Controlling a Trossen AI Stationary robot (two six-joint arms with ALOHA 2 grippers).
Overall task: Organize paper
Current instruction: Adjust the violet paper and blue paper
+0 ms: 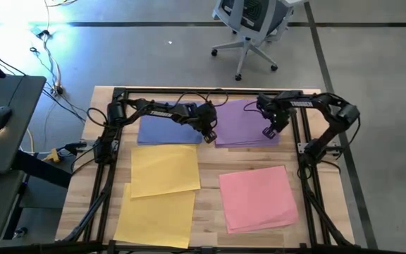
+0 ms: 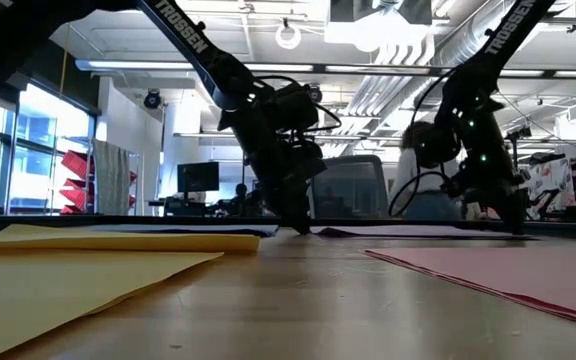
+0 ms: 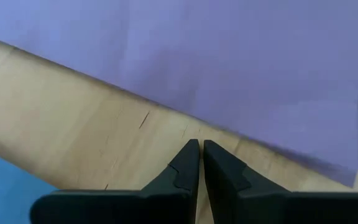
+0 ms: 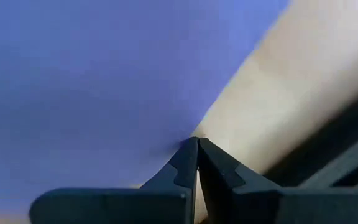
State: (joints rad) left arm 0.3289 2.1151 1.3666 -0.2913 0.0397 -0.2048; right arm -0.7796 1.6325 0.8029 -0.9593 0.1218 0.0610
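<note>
Purple paper (image 1: 247,121), thin flat rectangular sheets, lies on bare wood table (image 1: 206,201). Left gripper (image 3: 200,148) pinched together, empty. Right gripper (image 4: 197,144) closed at the paper's edge.

Paper (image 1: 252,198) in four piles on table (image 1: 209,190)

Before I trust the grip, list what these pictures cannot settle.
- Right wrist view: right pincer shut at the purple paper edge; blur hides whether a sheet is pinched.
- Low view: stack sheet counts, too thin edge-on.
- High view: left pincer tips, too small.
</note>
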